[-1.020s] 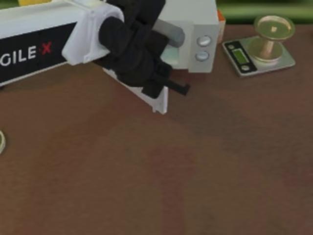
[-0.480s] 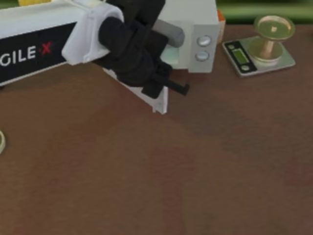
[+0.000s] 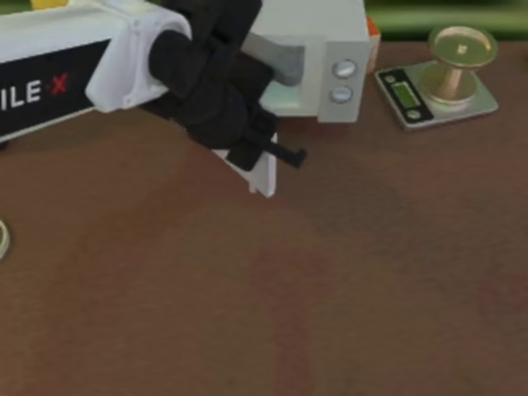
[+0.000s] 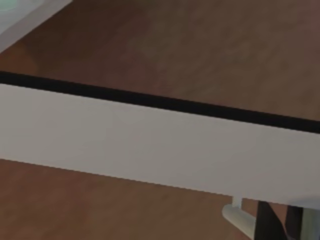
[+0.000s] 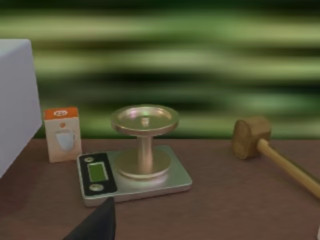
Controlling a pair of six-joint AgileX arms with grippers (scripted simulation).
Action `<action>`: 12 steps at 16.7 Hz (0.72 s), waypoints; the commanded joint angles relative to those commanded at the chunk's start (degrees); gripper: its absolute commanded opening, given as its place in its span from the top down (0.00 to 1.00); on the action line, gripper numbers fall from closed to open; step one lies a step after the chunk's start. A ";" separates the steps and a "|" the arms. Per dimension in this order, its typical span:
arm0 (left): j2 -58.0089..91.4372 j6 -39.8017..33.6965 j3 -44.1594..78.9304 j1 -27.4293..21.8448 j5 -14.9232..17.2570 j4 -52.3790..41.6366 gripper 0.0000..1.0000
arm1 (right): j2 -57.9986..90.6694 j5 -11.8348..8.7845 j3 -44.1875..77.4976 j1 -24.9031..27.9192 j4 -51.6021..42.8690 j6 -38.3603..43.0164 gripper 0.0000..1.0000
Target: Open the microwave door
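The left gripper (image 3: 276, 153) sits at the free edge of the microwave door (image 3: 264, 173), its black fingers (image 3: 290, 154) closed narrowly on that edge, one fingertip poking out past the panel toward the top view's right. The door stands swung out from the microwave (image 3: 322, 49) at an angle over the tabletop (image 3: 330, 280), hinged on the left, its white edge visible below the gripper. In the left wrist view the door (image 4: 150, 145) fills the frame as a pale band with a dark strip along one side, and a small pale cylindrical piece (image 4: 240, 220) shows by the dark fingers (image 4: 272, 222).

One microwave stands at the far edge of the tabletop, its pale interior open, with two round silver knobs (image 3: 342, 81) on its right panel. The left arm (image 3: 58, 74), white with a black label, reaches in from the top view's left and covers much of the oven's front.

To the right of the microwave lies one grey kitchen scale (image 3: 437, 95) carrying one brass spool-shaped stand (image 3: 460, 49). The right wrist view also shows one small orange-topped carton (image 5: 62, 134) beside the microwave and one wooden mallet (image 5: 270, 147) farther off. Only a dark tip of the right gripper (image 5: 97, 225) shows there; whether its fingers are apart, I cannot tell. One small round pale object (image 3: 3, 239) lies at the top view's left edge.
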 joint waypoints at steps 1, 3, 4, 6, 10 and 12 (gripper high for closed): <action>-0.67 1.47 -0.75 0.52 0.77 0.10 1.00 | 0.00 0.00 0.00 0.00 0.00 0.00 0.00; -1.67 3.70 -1.94 1.32 1.97 0.23 1.00 | 0.00 0.00 0.00 0.00 0.00 0.00 0.00; -1.85 4.11 -2.18 1.47 2.20 0.24 1.00 | 0.00 0.00 0.00 0.00 0.00 0.00 0.00; -1.85 4.11 -2.19 1.47 2.21 0.24 1.00 | 0.00 0.00 0.00 0.00 0.00 0.00 0.00; -1.85 4.11 -2.19 1.47 2.21 0.24 1.00 | 0.00 0.00 0.00 0.00 0.00 0.00 0.00; -1.85 4.11 -2.19 1.47 2.21 0.24 1.00 | 0.00 0.00 0.00 0.00 0.00 0.00 0.00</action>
